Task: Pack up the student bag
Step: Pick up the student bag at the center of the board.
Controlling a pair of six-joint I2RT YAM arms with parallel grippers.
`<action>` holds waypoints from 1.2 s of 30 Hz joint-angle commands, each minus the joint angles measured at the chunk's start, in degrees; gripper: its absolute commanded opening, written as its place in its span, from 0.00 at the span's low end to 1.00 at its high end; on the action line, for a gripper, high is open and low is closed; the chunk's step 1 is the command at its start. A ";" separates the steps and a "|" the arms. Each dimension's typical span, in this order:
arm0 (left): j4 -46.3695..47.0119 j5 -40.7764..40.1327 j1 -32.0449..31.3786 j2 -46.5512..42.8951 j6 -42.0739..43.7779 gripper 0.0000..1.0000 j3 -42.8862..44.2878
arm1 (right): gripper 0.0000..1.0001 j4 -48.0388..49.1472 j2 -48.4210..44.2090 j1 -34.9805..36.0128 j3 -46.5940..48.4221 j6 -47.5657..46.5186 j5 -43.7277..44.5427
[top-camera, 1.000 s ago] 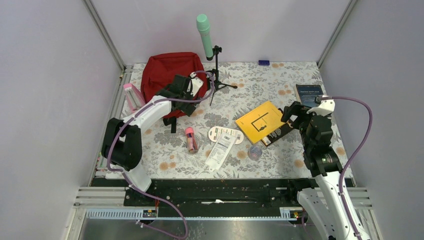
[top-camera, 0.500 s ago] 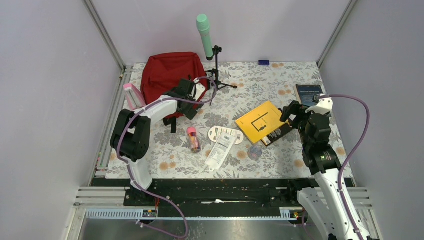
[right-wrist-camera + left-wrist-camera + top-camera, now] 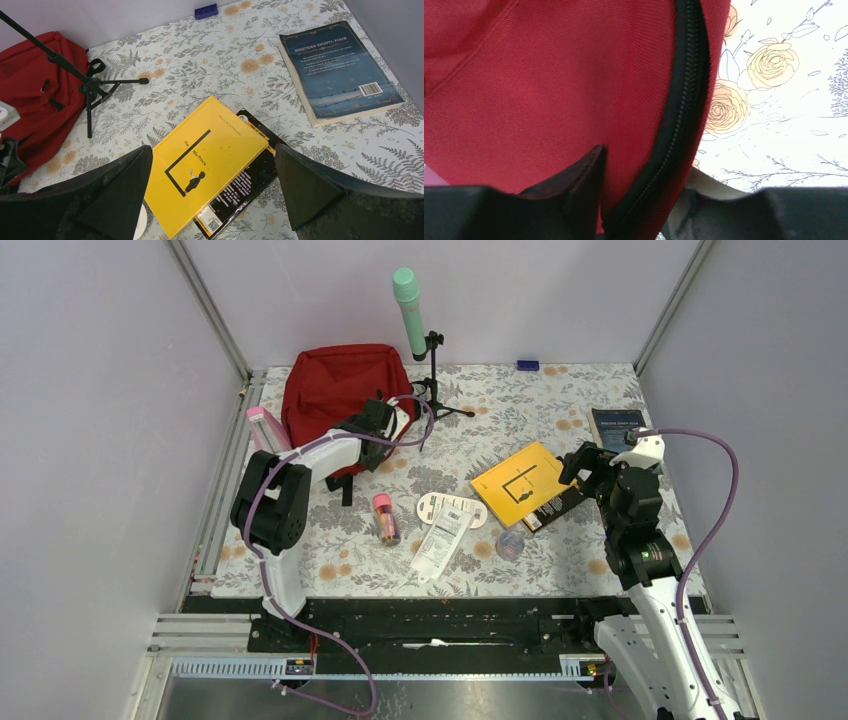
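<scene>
The red backpack (image 3: 335,390) lies flat at the far left of the flowered desk (image 3: 560,400), close to the back corner, with black straps trailing off its near edge. The left arm reaches over to the bag's near right edge, and the left claw (image 3: 378,423) sits right on it. In the left wrist view, the bag's red cloth and black zipper (image 3: 684,100) run down between the two fingers (image 3: 579,175). One dark tip presses against the cloth. Whether the claw is clamped on this edge or only straddles it, I cannot tell.

The right claw (image 3: 585,465) hangs above the right half of the desk with its fingers spread wide and nothing between them. Below it a yellow book (image 3: 207,162) lies partly on top of a black booklet (image 3: 250,185). A dark blue book (image 3: 340,70) lies near the right edge, apart from both.

A black tripod (image 3: 435,380) stands just right of the backpack and carries a mint green cylinder (image 3: 408,298). A pink bottle (image 3: 263,432) stands at the left edge, beside the bag. Near the middle front lie a small tube (image 3: 383,518) with a pink cap, a white disc (image 3: 432,506) and a white packet (image 3: 440,537) that overlaps the disc. A small clear cup (image 3: 510,544) sits to their right. A little blue block (image 3: 528,365) rests by the back wall.
</scene>
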 commanded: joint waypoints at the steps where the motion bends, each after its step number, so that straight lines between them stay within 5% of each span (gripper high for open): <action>1: 2.50 -3.71 0.13 -0.14 0.16 0.29 0.76 | 0.98 1.18 -0.28 -0.18 1.13 -0.34 0.41; 5: 4.47 -5.43 -0.13 -3.77 0.36 0.00 -0.35 | 0.98 1.18 -0.56 -0.18 1.01 -0.14 0.28; 10: 8.15 -5.35 -0.50 -9.09 1.74 0.00 -3.39 | 0.98 1.12 -0.27 -0.18 0.99 0.20 0.77; 36: -1.87 0.95 -6.68 -30.37 -3.19 0.00 -6.65 | 0.98 1.13 0.23 -0.19 0.90 0.42 -0.49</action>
